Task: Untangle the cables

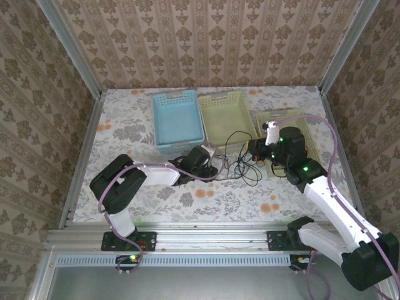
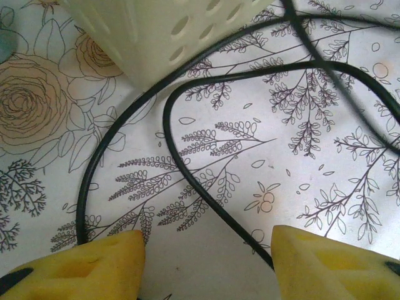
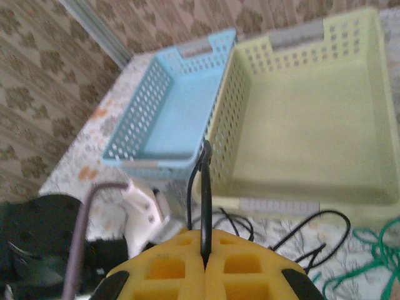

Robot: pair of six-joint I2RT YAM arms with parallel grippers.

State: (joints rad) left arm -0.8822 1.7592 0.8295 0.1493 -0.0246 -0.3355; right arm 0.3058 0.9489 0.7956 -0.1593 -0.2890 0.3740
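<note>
**Desk:** Right gripper?
**Photographer:** Pinched shut on a black cable rising from its pads. The yellow basket is just beyond, a blurred green cable to its right.
**Desk:** Left gripper?
**Photographer:** Jaws apart above the desk. Black loops lie between and ahead, possibly the same cable.

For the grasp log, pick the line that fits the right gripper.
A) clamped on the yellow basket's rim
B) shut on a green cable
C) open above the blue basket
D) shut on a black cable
D: in the right wrist view the right gripper is closed tight, with a black cable standing up out of it.
</note>
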